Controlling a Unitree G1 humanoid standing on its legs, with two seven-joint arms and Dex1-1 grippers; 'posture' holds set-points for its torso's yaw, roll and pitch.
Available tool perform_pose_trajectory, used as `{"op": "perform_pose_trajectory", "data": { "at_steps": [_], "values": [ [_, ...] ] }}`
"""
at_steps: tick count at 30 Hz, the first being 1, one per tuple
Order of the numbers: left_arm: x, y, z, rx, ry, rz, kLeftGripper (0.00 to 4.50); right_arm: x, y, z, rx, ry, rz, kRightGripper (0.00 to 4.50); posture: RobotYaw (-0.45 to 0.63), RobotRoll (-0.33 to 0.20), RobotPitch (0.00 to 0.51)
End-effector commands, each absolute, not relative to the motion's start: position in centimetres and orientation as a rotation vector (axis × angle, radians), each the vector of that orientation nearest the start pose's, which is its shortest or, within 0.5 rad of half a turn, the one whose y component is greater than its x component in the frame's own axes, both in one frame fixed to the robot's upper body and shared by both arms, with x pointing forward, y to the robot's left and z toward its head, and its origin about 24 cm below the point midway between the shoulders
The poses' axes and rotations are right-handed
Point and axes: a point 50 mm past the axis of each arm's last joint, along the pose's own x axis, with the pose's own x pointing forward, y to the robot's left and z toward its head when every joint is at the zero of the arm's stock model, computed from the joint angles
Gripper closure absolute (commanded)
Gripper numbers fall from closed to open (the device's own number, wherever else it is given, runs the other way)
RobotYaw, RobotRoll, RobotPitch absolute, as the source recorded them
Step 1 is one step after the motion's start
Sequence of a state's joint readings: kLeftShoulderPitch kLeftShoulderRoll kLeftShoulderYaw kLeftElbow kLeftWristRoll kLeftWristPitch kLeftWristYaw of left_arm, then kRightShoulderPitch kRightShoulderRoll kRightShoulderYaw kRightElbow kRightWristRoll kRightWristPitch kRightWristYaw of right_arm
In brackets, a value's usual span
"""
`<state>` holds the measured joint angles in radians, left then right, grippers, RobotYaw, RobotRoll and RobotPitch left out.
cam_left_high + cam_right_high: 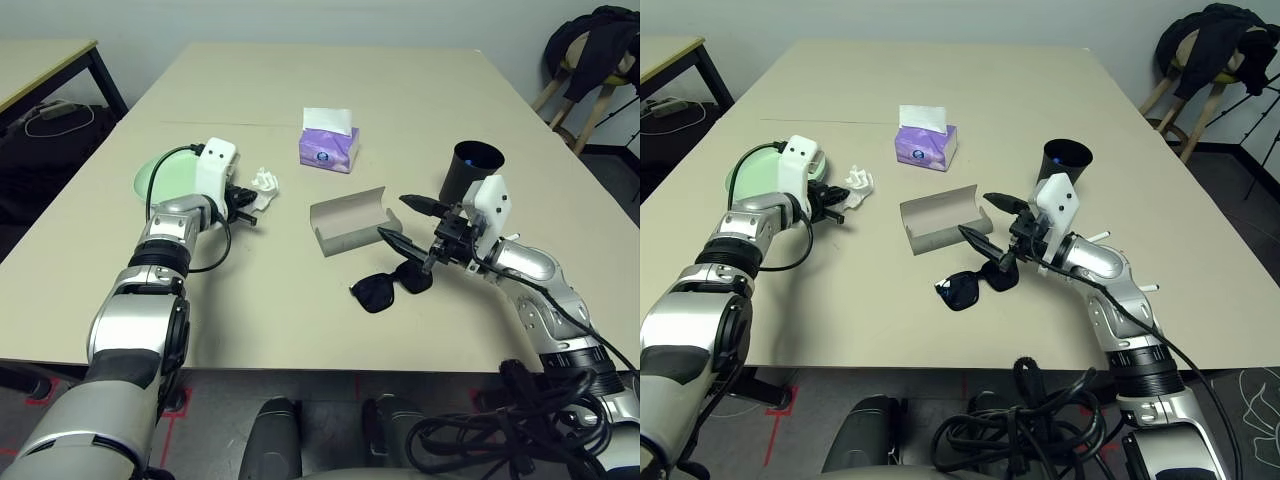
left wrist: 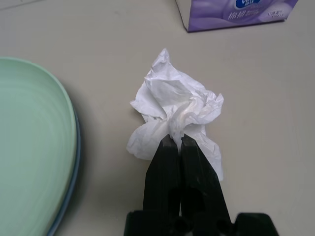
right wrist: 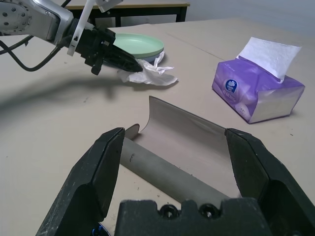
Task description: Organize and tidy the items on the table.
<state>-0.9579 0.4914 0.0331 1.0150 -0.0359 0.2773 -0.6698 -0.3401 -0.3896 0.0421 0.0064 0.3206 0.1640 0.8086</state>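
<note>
Matte smooth table (image 1: 420, 100), crumpled paper tissue (image 2: 172, 110), glossy black sunglasses (image 1: 385, 288).

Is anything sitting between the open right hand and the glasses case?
Nothing visible. The right hand is open, fingers spread, and points at the open glasses case; only bare table lies between. The sunglasses lie below the hand, out of that line.

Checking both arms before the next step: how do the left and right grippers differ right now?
The left gripper is shut on the crumpled white tissue beside the green plate; the right gripper is open and holds nothing, poised near the open grey glasses case. Both have black fingers.
</note>
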Motion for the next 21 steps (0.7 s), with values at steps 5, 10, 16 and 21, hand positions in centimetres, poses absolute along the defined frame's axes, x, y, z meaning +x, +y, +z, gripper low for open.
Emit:
{"op": "perform_pose_trajectory", "data": {
  "at_steps": [5,10,16,21],
  "values": [
    [38.6,24.1,16.2,0.062,0.321,-0.416,4.47,29.5,-15.5,12.2,-0.132,-0.101,0.915,0.00,0.10,0.000,0.045],
    [39.1,26.1,19.4,0.015,0.230,-0.289,4.47,29.7,-15.4,12.2,-0.131,-0.104,0.917,0.00,0.10,0.000,0.047],
    [39.6,29.3,20.2,-0.083,0.136,0.035,4.47,29.8,-15.4,12.2,-0.132,-0.108,0.915,0.00,0.10,0.000,0.045],
    [39.8,29.4,19.2,-0.156,0.118,0.141,4.47,29.8,-15.4,12.3,-0.132,-0.114,0.907,0.00,0.09,0.000,0.043]
  ]
}}
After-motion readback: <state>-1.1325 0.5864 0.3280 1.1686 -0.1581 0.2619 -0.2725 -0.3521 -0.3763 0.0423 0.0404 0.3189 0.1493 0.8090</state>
